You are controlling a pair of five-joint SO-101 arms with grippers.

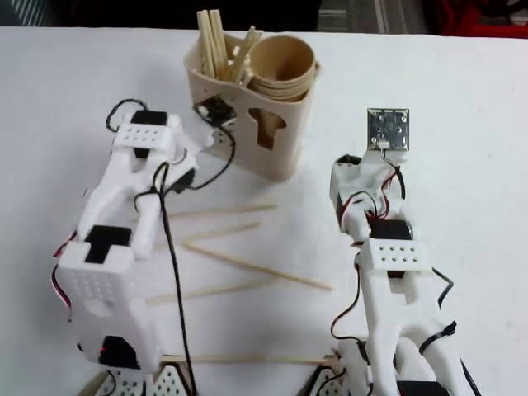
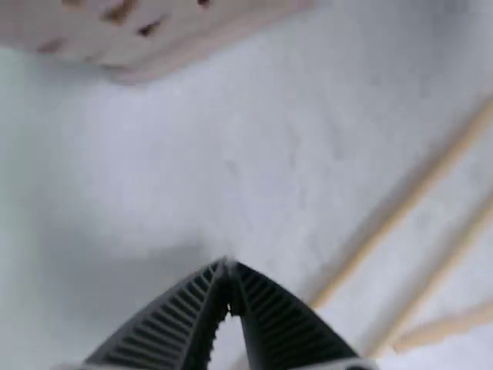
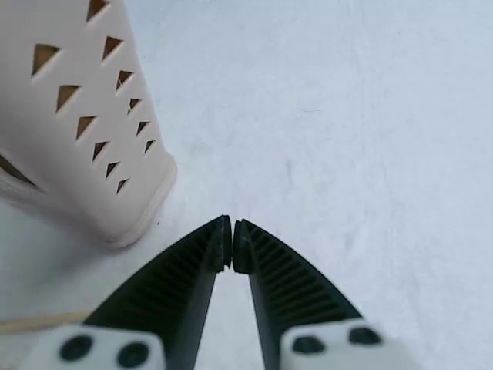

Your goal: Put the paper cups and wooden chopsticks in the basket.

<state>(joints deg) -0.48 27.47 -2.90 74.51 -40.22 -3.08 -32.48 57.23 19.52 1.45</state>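
No legible text, no labels, no numbers (signs neither)

table [image 1: 470,91]: white, matte, takes up nearly all of the high view | far edge: straight, runs along the top | beyond it: dark strip [image 1: 124,12] | back right: red shape [image 1: 483,16], too blurred to tell | back centre: grey panel [image 1: 351,15], unclear | light: even, soft faint shadows on the tabletop

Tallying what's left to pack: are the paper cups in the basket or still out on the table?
In. The cups sit nested, mouths up, inside the basket, their rims showing above its wall.
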